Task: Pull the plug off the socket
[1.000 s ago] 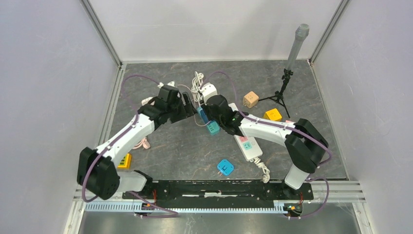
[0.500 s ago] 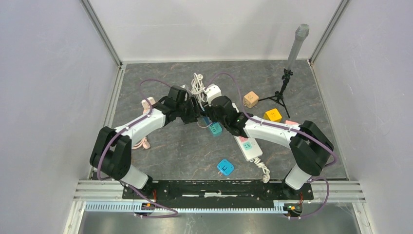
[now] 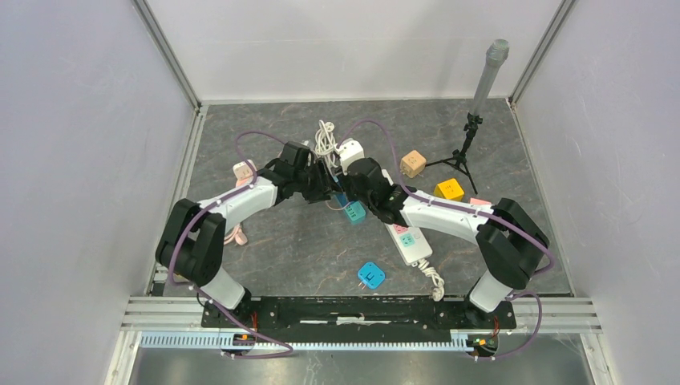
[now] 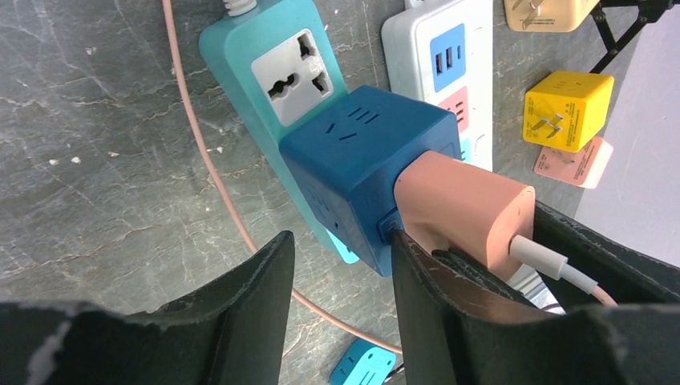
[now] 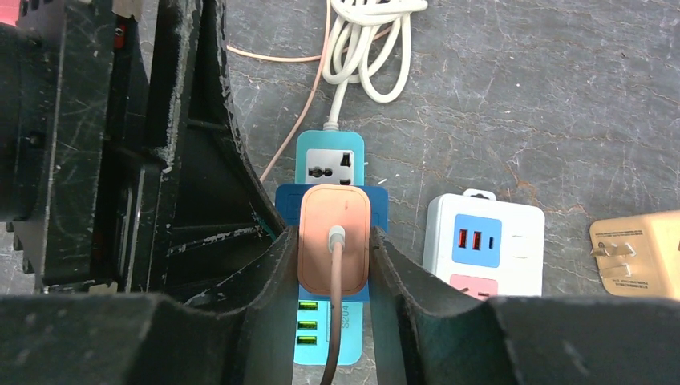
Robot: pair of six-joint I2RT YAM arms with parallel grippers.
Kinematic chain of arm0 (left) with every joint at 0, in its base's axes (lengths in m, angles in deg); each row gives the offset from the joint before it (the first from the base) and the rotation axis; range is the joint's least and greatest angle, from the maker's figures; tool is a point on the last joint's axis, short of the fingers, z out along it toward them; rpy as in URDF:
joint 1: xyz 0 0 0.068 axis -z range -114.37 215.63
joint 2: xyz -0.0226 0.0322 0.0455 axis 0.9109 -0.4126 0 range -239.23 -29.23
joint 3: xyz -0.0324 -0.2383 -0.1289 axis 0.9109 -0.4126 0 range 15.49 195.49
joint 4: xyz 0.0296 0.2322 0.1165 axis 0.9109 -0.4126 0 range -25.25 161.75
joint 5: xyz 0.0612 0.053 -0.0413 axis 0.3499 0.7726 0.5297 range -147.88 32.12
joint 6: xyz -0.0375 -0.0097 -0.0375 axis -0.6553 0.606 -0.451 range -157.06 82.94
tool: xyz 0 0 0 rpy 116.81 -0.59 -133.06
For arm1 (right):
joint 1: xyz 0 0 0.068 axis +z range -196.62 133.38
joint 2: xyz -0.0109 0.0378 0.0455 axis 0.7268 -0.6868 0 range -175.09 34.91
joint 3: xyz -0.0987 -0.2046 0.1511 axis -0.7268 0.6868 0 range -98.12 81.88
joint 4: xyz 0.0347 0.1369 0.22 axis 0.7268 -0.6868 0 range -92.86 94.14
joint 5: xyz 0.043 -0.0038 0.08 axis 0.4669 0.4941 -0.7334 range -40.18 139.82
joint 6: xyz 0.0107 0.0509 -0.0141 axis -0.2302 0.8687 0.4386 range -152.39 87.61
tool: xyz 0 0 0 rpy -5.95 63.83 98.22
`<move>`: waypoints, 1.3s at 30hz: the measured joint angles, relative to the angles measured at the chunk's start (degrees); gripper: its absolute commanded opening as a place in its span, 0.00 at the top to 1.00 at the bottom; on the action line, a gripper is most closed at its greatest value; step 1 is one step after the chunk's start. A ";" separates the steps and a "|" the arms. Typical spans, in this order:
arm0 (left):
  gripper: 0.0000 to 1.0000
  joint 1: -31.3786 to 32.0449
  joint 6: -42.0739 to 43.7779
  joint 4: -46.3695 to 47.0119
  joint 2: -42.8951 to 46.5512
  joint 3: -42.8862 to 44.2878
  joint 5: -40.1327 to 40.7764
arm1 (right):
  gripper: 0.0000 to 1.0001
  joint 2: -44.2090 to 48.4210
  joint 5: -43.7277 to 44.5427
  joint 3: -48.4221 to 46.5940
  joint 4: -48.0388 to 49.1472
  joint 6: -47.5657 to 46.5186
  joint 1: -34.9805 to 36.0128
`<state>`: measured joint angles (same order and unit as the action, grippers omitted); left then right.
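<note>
Extraction, grip stage: salmon charger plug (image 5: 335, 257) pinched between right gripper (image 5: 333, 237) fingers, seated in blue cube adapter (image 4: 361, 152) between half-spread, unclamped left gripper (image 4: 341, 241) tips; next, probably: brace adapter, draw plug straight back.

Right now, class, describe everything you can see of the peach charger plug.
The peach charger plug is a rounded, matte plastic block with a cable leaving its outer face. It is seated in a dark blue cube adapter, itself on the teal power strip. The fingers of the right gripper press against two opposite sides.
</note>
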<state>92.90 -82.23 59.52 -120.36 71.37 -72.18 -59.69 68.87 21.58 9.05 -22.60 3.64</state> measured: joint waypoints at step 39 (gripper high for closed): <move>0.64 1.01 0.07 6.73 -0.96 -1.88 -1.81 | 1.00 3.15 -2.49 0.79 -2.91 -0.46 -1.44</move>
<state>93.91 -82.16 66.25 -121.32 69.49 -74.00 -56.55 66.37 22.37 6.14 -23.06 2.20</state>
